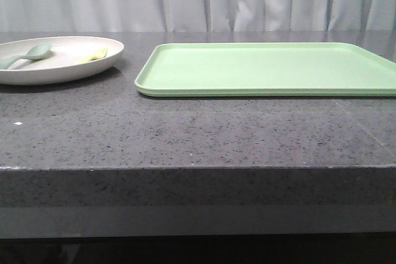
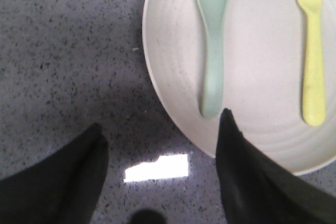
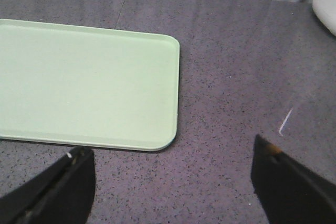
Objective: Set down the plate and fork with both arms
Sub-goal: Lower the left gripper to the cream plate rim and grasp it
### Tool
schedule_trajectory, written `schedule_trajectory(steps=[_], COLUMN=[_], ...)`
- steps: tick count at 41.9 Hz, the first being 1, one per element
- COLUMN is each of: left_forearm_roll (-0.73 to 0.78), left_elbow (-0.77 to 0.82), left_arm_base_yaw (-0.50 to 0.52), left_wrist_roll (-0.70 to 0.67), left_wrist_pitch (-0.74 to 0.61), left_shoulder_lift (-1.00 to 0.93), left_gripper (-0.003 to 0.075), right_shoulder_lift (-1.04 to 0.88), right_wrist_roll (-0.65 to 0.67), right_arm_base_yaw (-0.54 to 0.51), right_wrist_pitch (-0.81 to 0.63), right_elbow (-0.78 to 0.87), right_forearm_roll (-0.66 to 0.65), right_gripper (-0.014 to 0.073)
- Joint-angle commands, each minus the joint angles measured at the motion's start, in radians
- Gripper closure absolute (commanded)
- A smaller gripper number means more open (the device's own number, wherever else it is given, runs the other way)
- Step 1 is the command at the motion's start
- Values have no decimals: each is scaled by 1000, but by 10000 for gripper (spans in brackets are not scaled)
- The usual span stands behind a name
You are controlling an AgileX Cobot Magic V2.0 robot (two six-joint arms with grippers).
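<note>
Nothing is placed yet: the plate [image 2: 262, 77], carrying the fork [image 2: 312, 51], lies just ahead of the spread, empty left gripper [image 2: 163, 129], while the right gripper [image 3: 173, 156], also spread and empty, hovers beside the bare tray [image 3: 89, 82].

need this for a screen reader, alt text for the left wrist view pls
The open left gripper hovers over a dark speckled table at the rim of a cream plate. A pale teal spoon and a yellow fork lie side by side on the plate.
</note>
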Motion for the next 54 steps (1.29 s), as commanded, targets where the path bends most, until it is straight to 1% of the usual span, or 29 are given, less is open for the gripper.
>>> schedule_trajectory(steps=[1,12,19,26,36,40,47,54], left_forearm_roll=[-35,-25,-25,-23,-24,-29,-65,-77], left_elbow=[-97,-272,-351,-395,-418,-418,-418,-418], left_arm_base_yaw=[-10,-33,-33,-33,-35,-38,-40,-40], left_wrist_roll=[4,4,6,6,6,8,29,31], left_wrist_pitch=[6,78,107,107,107,111,118,142], left_shoulder_lift=[26,202,290,342,377,377,377,377], left_gripper=[335,337,370,407,424,467,592,682], right_shoulder_lift=[9,9,9,9,9,9,9,9], right_wrist_roll=[-2,-2,-2,-2,-2,-2,-2,-2], right_arm_base_yaw=[2,2,2,2,2,2,2,2], right_wrist_pitch=[-74,-74,-74,-74,-74,-74,-74,-74], right_elbow=[-29,-29,-29,-29,-29,-29,-29,-29], right_forearm_roll=[-12,-12,-12,-12,-12,-12,-12,-12], right_gripper=[-30,-30,-30,-30,-30,-30,-30,-30])
